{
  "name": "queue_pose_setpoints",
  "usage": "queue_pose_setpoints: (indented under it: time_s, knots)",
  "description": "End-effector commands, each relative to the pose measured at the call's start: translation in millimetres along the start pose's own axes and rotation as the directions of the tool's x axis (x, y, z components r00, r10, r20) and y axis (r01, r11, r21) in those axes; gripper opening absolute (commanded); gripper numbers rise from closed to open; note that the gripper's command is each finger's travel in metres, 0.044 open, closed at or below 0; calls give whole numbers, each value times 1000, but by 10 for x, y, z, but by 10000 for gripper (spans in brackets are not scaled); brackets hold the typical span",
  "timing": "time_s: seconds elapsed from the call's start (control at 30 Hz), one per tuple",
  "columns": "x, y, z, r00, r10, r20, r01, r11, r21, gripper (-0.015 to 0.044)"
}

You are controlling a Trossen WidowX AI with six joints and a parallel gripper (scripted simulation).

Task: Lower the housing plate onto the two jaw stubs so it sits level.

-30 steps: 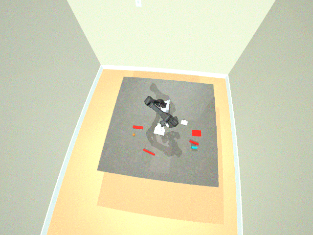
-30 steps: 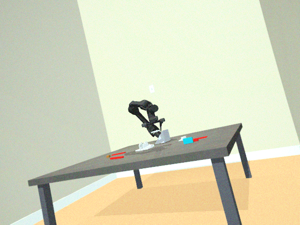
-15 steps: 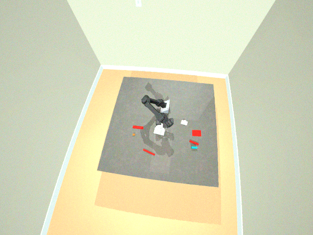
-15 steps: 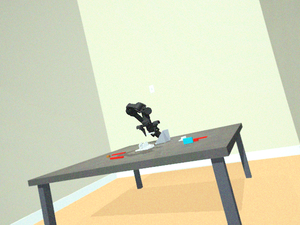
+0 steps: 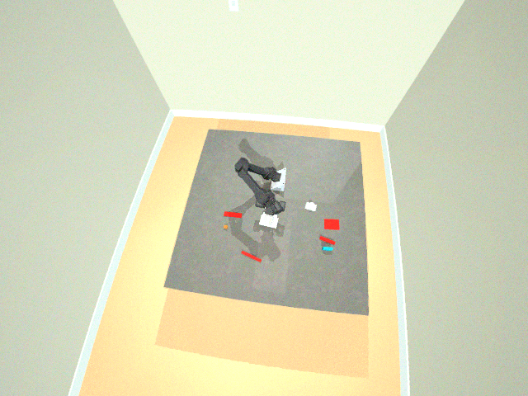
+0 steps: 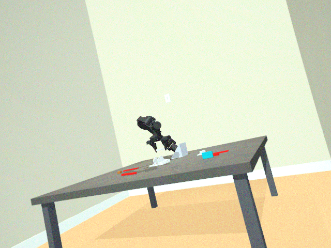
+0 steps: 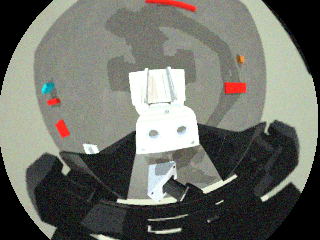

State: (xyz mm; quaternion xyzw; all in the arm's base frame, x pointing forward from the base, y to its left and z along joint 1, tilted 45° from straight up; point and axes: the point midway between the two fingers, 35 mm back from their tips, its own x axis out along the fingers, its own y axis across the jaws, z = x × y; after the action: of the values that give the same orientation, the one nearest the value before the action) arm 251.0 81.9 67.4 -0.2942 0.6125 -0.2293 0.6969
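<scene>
The pincer (image 5: 274, 207) (image 6: 162, 149) (image 7: 166, 130) was clenched w/ the housing plate (image 6: 160, 149) (image 7: 167, 142) btw. its fingers. The white plate, w/ two round holes, was held up off the desk (image 5: 315, 170) (image 6: 186, 166) (image 7: 210, 45), approx. level in the ext. view. In that view it was seen above the white base (image 5: 268, 221) (image 6: 163, 162) (image 7: 157, 75) w/ its two stubs (image 6: 160, 159) (image 7: 169, 84), a gap being left btw. plate & stubs; the plate wasn't seated. In the top view the plate was mostly hidden under the pincer.

The arm (image 5: 255, 186) (image 6: 156, 130) was folded, its foot carried by a pale wedge-shaped mount (image 5: 278, 185) (image 6: 182, 150) (image 7: 156, 172).

Elsewhere on the desk, a small white pc. (image 5: 310, 206) (image 6: 201, 152) (image 7: 91, 148) was seen apart from the base. A red rect. (image 5: 332, 223) (image 7: 62, 128), a short red bar (image 5: 327, 240) (image 7: 53, 102) and a cyan block (image 5: 327, 248) (image 6: 207, 154) (image 7: 48, 88) were grouped on one side. On the other, an orange cube (image 5: 225, 226) (image 6: 119, 172) (image 7: 241, 59) was placed near a red strip (image 5: 233, 214) (image 6: 131, 169) (image 7: 235, 88); a thin red bar (image 5: 251, 256) (image 6: 129, 173) (image 7: 171, 5) was set at a slant in the top view.
</scene>
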Motion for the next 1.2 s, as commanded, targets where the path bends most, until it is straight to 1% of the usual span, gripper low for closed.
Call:
queue_pose_setpoints:
  time_s: [0.0, 0.77, 1.17]
  knots:
    - [17, -65, -12, 1000, -8, -1, 8, 999, 35, 351]
    - [17, -65, -11, 1000, -8, -1, 8, 999, 43, 351]
    - [17, 8, -81, 1000, -8, -1, 8, 999, 43, 351]
